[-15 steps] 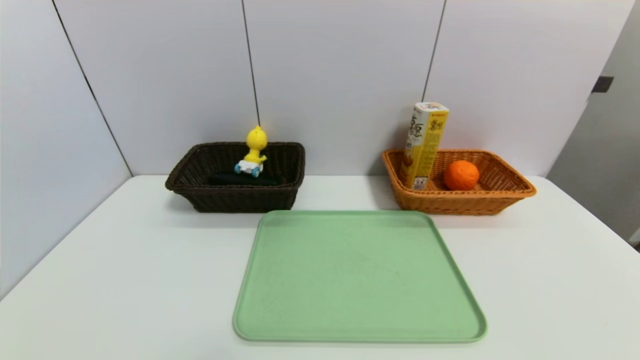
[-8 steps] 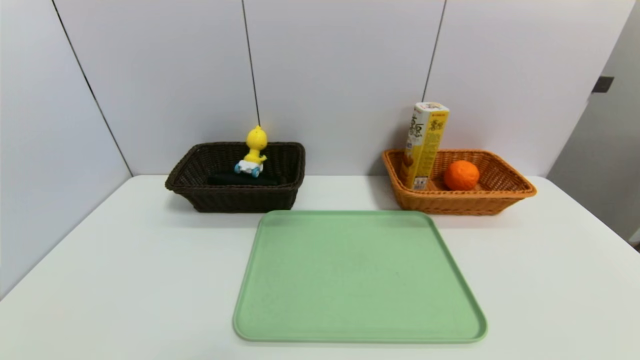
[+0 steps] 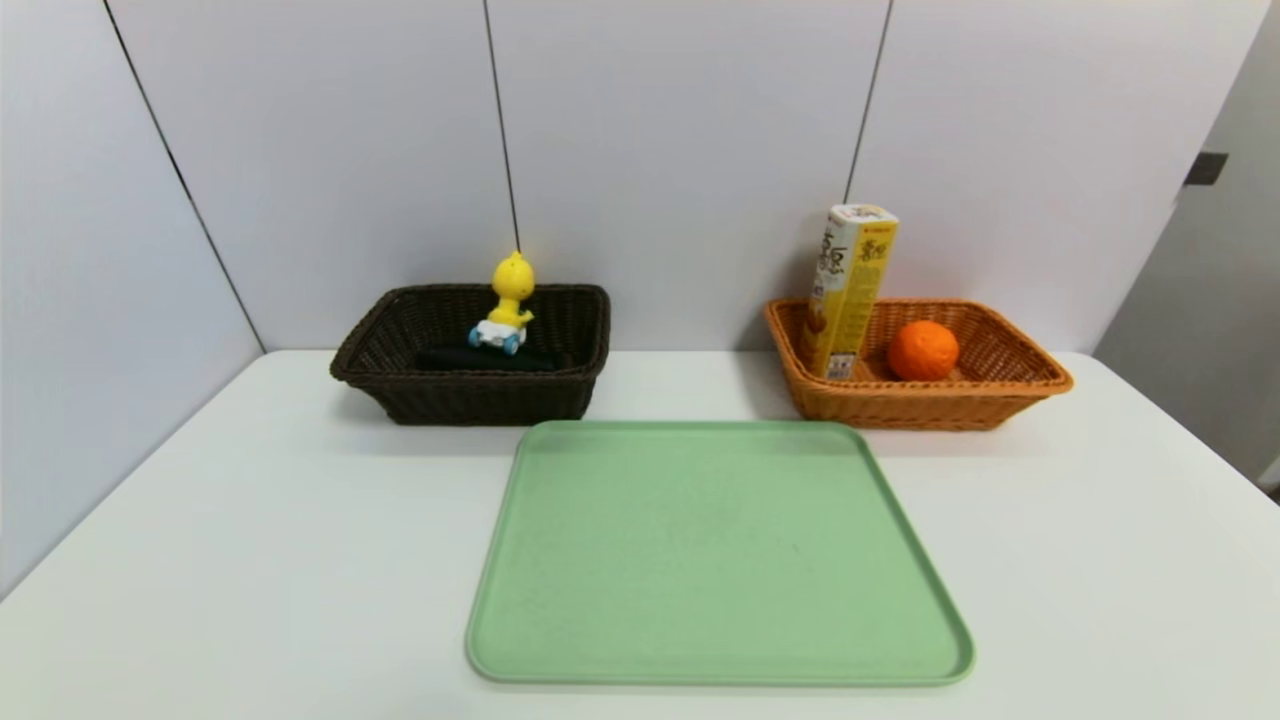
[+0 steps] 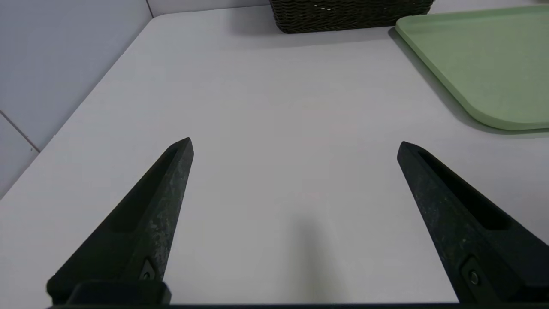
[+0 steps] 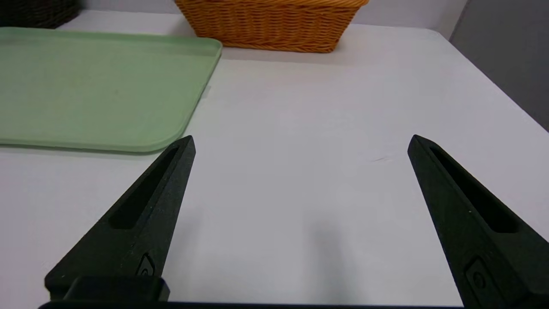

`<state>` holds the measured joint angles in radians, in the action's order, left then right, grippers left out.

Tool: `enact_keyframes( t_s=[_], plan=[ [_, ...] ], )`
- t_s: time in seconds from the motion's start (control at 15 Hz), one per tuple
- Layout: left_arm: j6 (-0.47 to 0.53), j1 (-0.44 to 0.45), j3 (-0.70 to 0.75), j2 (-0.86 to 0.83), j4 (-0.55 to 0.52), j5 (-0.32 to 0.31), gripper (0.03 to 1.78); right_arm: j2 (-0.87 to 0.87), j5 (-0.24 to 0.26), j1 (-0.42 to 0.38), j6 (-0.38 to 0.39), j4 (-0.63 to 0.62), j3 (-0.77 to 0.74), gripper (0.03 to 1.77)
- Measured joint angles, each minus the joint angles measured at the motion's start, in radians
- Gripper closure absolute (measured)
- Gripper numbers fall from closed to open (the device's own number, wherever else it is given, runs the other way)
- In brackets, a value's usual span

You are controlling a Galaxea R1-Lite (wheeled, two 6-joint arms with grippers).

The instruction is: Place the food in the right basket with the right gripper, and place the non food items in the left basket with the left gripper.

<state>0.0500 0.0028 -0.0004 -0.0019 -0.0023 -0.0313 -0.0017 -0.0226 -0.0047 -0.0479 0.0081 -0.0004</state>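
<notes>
From the head view, the duck (image 3: 510, 296) sits on the pouch (image 3: 488, 358) in the dark basket (image 3: 470, 395). The carton (image 3: 848, 290) and the orange (image 3: 922, 350) are in the orange basket (image 3: 925, 405). The green tray (image 3: 715, 555) lies bare. No arms show there. Only the wrist views show them: the left gripper (image 4: 294, 148) and right gripper (image 5: 301, 143) hang low over the table (image 4: 266, 107), jaws wide, holding nothing.

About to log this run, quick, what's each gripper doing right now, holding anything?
Left gripper: open, holding nothing, over bare table.
Right gripper: open, holding nothing, over bare table beside the green tray.
</notes>
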Motion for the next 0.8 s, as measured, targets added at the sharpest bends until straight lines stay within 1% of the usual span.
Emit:
enact_keyframes(
  t_s=[0.07,0.13,0.8],
  plan=[
    [-0.003,0.0,0.0,0.0,0.0,0.001,0.12,0.0,0.016,0.0,0.008,0.0,0.0,0.09],
    [-0.004,0.0,0.0,0.0,0.0,0.002,0.12,0.0,0.021,0.0,0.011,0.0,0.0,0.09],
    [-0.006,0.0,0.0,0.0,0.0,0.002,0.12,0.0,0.023,0.0,0.015,0.0,0.0,0.09]
  ],
)
